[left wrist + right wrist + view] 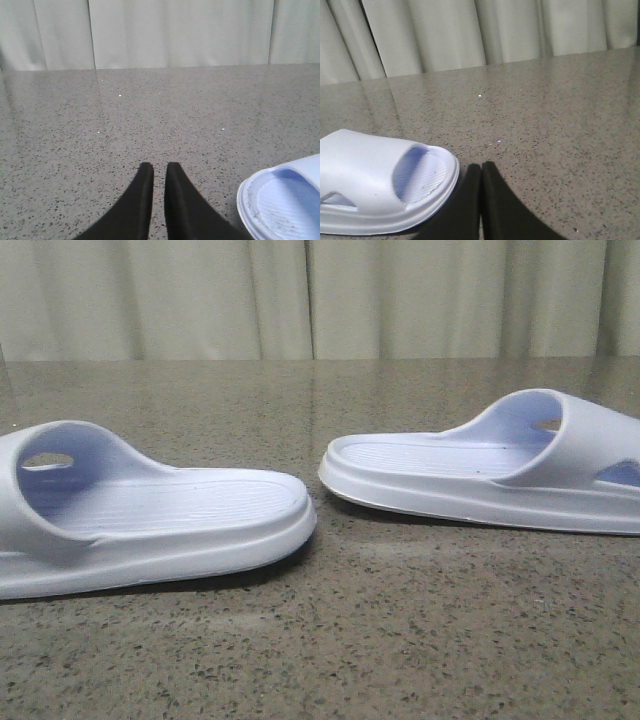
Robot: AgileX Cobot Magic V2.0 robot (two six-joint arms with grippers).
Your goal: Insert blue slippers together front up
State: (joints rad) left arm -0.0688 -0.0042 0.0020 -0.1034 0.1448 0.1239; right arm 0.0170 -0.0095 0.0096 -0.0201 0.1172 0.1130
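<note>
Two pale blue slippers lie sole-down on the speckled grey tabletop (330, 640), heels facing, apart: left slipper (150, 515) nearer the camera, right slipper (490, 470) farther back. Left pincer (159, 172) and right pincer (481, 172) are both clenched, empty, each beside a slipper.

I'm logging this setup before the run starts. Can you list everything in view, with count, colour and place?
blue slippers: two, very pale blue-white, soles down on the table, apart; one at left, one at right, heel ends toward each other.
table: one, speckled grey-brown stone, under everything.
curtain: pale grey-white, pleated, behind the table.
left gripper: black, nearly closed, beside one slipper, holding nothing.
right gripper: black, closed, beside the other slipper, holding nothing.
</note>
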